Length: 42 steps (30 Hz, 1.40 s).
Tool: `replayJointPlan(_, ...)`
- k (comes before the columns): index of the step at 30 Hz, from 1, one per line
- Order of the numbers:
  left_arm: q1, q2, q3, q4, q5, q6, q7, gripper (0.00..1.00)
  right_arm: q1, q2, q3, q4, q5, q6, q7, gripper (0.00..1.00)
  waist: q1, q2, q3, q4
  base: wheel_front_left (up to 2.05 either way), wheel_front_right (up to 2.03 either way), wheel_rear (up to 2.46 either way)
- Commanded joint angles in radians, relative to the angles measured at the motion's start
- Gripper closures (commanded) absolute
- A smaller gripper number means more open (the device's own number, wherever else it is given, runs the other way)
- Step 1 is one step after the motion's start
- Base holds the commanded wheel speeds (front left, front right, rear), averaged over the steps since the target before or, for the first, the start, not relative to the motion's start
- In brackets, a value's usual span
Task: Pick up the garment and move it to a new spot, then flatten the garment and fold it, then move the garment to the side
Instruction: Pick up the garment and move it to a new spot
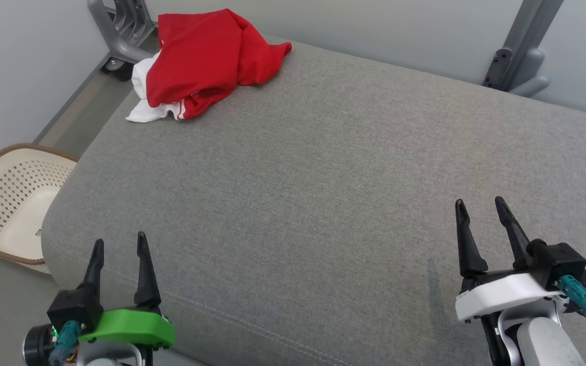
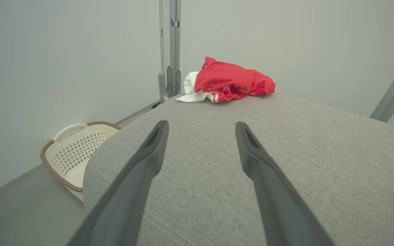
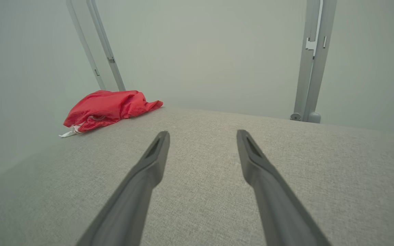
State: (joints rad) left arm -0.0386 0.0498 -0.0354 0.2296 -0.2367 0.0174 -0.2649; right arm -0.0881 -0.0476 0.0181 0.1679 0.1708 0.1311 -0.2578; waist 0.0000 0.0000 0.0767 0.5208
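Task not started: garment point(image 1: 201, 61) lies crumpled far ahead of left end effector point(image 1: 120, 239), further from right end effector point(image 1: 478, 201). Both spread, empty. Pick, flatten, fold, shift all pending.

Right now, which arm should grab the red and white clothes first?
The left, probably. The crumpled red-and-white garment lies at the far left corner of the grey cushion, on the side of the left gripper. The right gripper would reach across. Both are open and empty.
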Motion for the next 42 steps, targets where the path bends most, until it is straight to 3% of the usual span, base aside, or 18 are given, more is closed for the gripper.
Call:
replayJointPlan(1,-0.041,0.003,0.008,-0.002,0.007,-0.009,0.001,0.00,-0.010,-0.005,-0.008,-0.017,-0.013,-0.001,0.005,0.00,0.0000,0.0000,0.040,-0.037,0.00,0.00,0.00)
replayJointPlan(6,-0.151,0.037,0.045,0.010,0.015,-0.030,0.001,0.00,-0.027,-0.005,-0.012,-0.059,-0.039,-0.001,0.021,0.00,0.0000,0.0000,0.101,-0.089,0.00,0.00,0.00)
replayJointPlan(13,-0.411,0.155,0.089,0.087,0.033,-0.052,0.009,0.00,-0.084,-0.005,0.011,-0.147,-0.089,-0.001,0.052,0.00,0.0000,0.0000,0.234,-0.195,0.00,0.00,0.00)
replayJointPlan(20,-0.680,0.251,0.083,0.258,-0.016,-0.114,0.131,0.00,-0.139,-0.020,0.027,-0.220,-0.112,-0.001,0.070,0.00,0.0000,0.0000,0.341,-0.289,0.00,0.00,0.00)
replayJointPlan(23,-0.790,0.320,0.078,0.376,-0.023,-0.129,0.201,0.00,-0.159,-0.029,0.031,-0.267,-0.121,-0.001,0.084,0.00,0.0000,0.0000,0.390,-0.335,0.00,0.00,0.00)
replayJointPlan(31,-0.972,0.410,0.059,0.617,-0.023,-0.136,0.298,0.00,-0.169,-0.052,0.027,-0.418,-0.123,-0.001,0.115,0.00,0.0000,0.0000,0.499,-0.408,0.00,0.00,0.00)
replayJointPlan(42,-1.072,0.458,0.030,0.779,0.025,-0.065,0.263,0.00,-0.169,-0.058,0.030,-0.531,-0.142,-0.001,0.145,0.00,0.0000,0.0000,0.597,-0.431,0.00,0.00,0.00)
